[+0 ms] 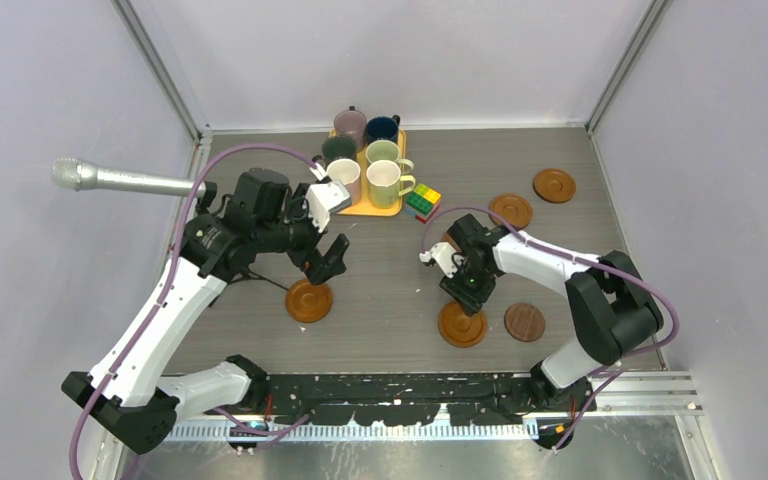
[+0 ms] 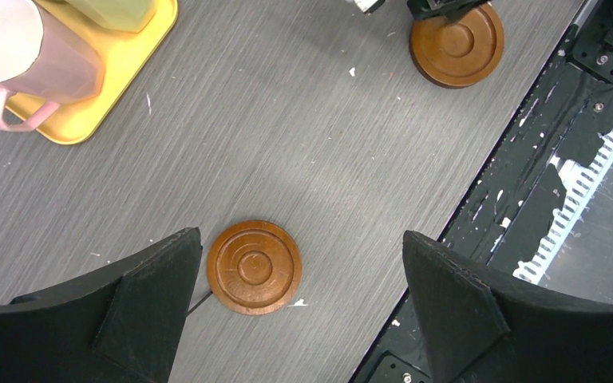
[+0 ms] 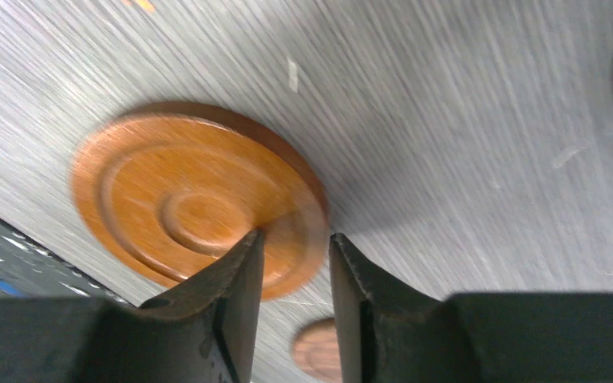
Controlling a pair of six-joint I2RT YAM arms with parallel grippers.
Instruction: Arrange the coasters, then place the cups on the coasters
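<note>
Several cups [image 1: 365, 160] stand together on the yellow tray [image 1: 385, 209] at the back. One brown coaster [image 1: 309, 300] lies left of centre, and my left gripper [image 1: 328, 262] hangs above it, wide open and empty. In the left wrist view that coaster [image 2: 254, 266] lies by the left finger, below the left gripper [image 2: 302, 239]. My right gripper [image 1: 467, 290] is low over a second coaster [image 1: 462, 324]. In the right wrist view the right gripper [image 3: 294, 235] has its jaws partly apart astride this coaster's [image 3: 183, 199] rim, pinching it.
A darker flat coaster [image 1: 525, 322] lies right of the right gripper. Two more coasters [image 1: 510, 210] [image 1: 554, 185] lie at the back right. A multicoloured cube [image 1: 422, 200] sits beside the tray. A microphone [image 1: 110, 178] juts in from the left wall.
</note>
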